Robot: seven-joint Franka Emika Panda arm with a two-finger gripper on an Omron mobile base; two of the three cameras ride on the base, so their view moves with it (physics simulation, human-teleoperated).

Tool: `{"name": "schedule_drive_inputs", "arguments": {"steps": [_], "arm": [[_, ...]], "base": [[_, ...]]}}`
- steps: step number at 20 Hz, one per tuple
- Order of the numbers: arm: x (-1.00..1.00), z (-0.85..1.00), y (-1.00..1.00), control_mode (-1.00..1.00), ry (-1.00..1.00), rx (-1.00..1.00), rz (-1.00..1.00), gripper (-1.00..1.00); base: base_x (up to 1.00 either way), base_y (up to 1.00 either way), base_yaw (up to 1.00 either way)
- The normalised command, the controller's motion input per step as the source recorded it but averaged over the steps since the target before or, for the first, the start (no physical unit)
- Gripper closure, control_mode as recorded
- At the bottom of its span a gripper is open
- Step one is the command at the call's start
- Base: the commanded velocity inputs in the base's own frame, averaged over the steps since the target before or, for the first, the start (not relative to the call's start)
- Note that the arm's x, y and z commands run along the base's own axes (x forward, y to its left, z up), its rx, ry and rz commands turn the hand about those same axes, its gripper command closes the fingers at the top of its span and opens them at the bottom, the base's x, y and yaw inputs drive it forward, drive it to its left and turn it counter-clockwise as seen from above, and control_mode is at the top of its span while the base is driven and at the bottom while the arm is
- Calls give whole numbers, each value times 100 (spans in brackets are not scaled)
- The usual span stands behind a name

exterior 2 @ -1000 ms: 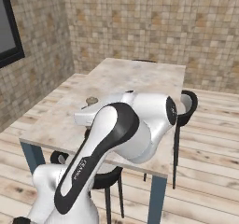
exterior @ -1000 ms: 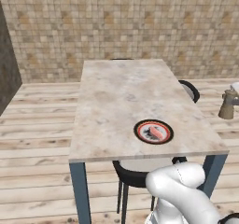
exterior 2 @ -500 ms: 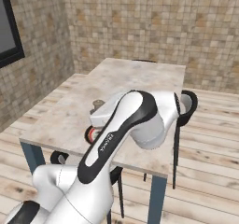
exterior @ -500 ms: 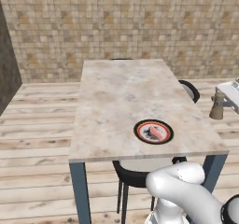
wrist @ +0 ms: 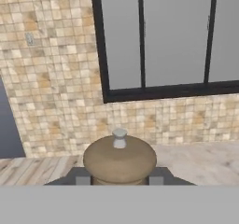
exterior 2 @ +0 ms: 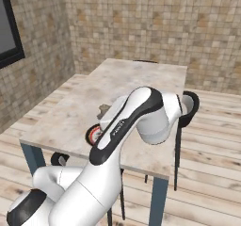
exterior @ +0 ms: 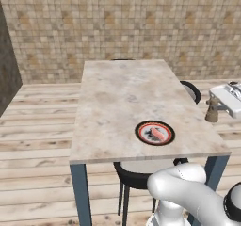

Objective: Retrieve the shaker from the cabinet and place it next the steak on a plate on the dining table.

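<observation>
The end effector (exterior: 221, 108) — clamped on the shaker (exterior: 212, 111) just past the desk's (exterior: 122, 98) right edge — should carry it upright, lowering beside the steak (exterior: 156, 133) on the plate (exterior: 155, 133).

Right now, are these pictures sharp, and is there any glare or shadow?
Left base view: flat, even light, no glare on the beige marble dining table, no clear cast shadows. Hand view: the tan wooden shaker looms large and soft-edged, wall tiles coarse. Right base view: soft shading along the white arm.
</observation>
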Motion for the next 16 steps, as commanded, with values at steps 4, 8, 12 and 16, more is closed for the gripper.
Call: {"name": "schedule_drive_inputs", "arguments": {"steps": [4,8,12,16], "arm": [[8,-31,-1,-100,-13,-5,0,100],[7,-33,-6,-100,-8,-2,0,100],[16,-28,-10,-100,0,0,1,100],[24,-26,-4,-100,0,0,0,100]], "base": [[0,0,0],[0,0,0],[0,0,0],[0,0,0]]}}
